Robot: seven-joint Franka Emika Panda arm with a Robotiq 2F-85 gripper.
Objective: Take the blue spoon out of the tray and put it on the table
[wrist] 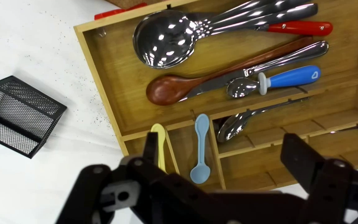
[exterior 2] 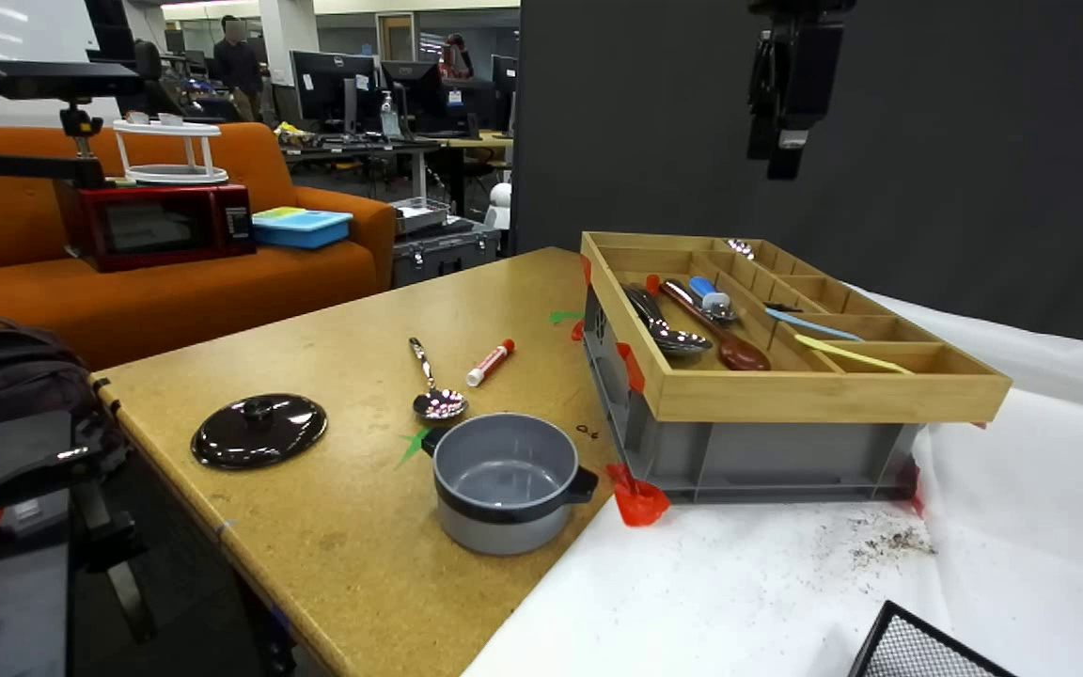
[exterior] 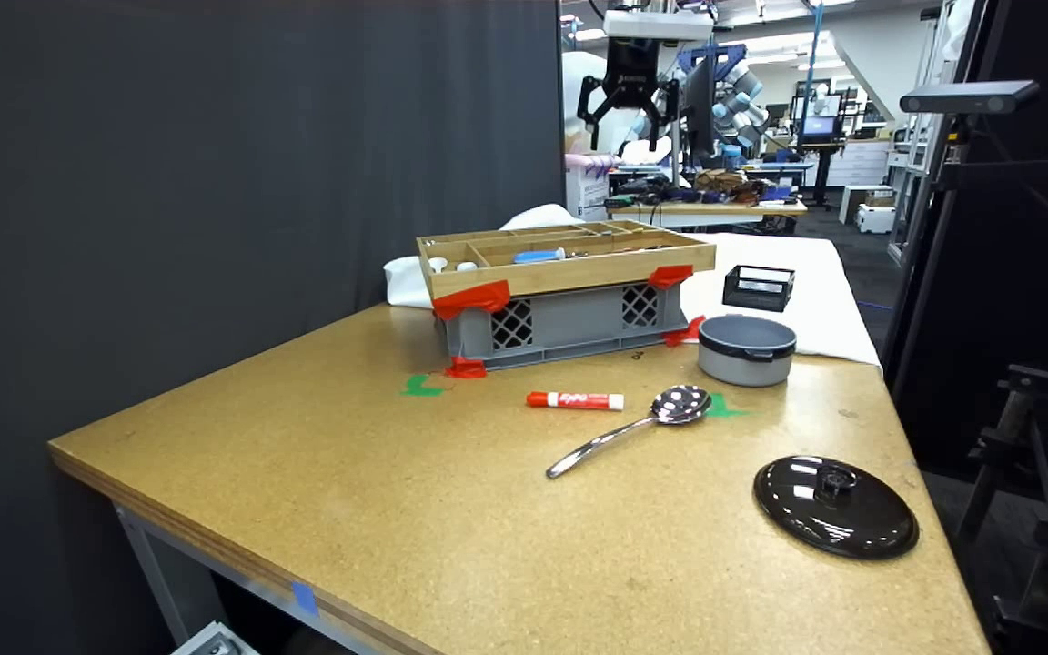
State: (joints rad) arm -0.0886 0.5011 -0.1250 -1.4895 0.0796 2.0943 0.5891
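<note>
Blue fits, within the tray (exterior 2: 824, 400), the pale spoon (wrist: 201, 146) and, at its wrist-view one-to-two o'clock, the blue-handled spoon (wrist: 278, 80), so the wide-spread, empty jaws could take the wrong one.

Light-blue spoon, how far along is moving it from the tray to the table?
Nothing looks done yet: the light-blue spoon lies in the tray. Nothing is in hand either: the gripper hangs open and empty above the tray. Left: grasp the spoon, lift it out, lay it on the table.
</note>
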